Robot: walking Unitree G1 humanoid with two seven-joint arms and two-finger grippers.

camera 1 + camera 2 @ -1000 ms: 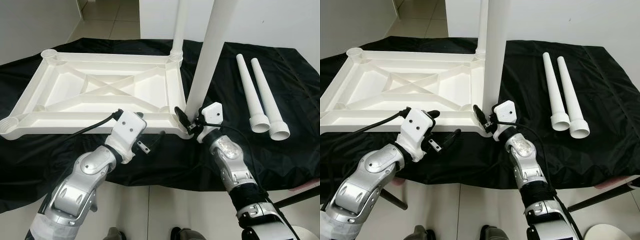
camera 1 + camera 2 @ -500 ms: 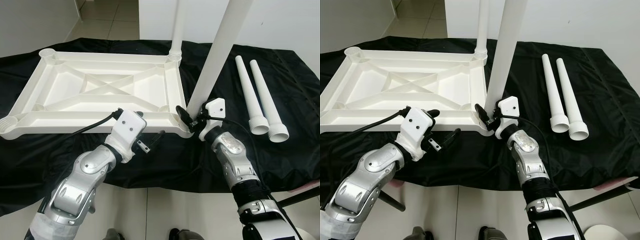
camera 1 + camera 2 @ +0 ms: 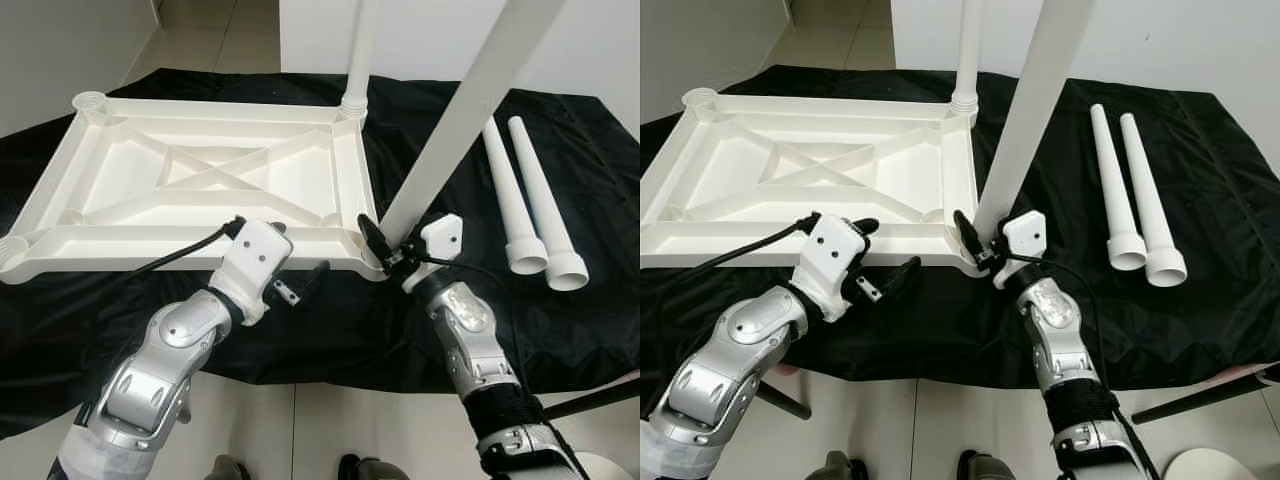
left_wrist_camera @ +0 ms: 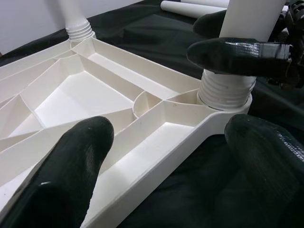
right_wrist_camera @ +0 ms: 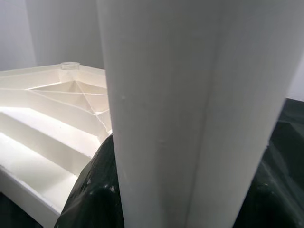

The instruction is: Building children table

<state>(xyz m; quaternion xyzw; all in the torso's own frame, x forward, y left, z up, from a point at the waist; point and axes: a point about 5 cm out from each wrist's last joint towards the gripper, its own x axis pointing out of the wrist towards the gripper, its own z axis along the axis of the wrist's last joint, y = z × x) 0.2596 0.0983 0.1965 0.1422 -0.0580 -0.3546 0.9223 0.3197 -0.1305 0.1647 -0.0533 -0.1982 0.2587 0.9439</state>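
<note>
A white plastic rectangular tabletop with cross-ribbed underside [image 3: 200, 180] lies upside down on a black cloth [image 3: 330, 330] spread over a table. One white plastic table leg [image 3: 356, 60] stands upright in the far corner socket on the robot's right. A second white tubular leg [image 3: 455, 130] has its threaded end at the near right corner socket and leans away to the right, not upright.

The right gripper [image 3: 385, 245] is clamped on this leaning leg just above the socket, its black fingers [image 4: 237, 50] wrapped around the tube. The right arm reaches forward from below with the forearm rising toward the corner and the wrist turned inward.

The left gripper [image 3: 300, 285] hovers at the near long edge of the tabletop, its two fingers [image 4: 71, 161] spread apart and holding nothing. The left arm is bent at the elbow, forearm angled up and to the right.

Two more white tapered legs [image 3: 530, 205] lie side by side on the cloth, well to the right.
</note>
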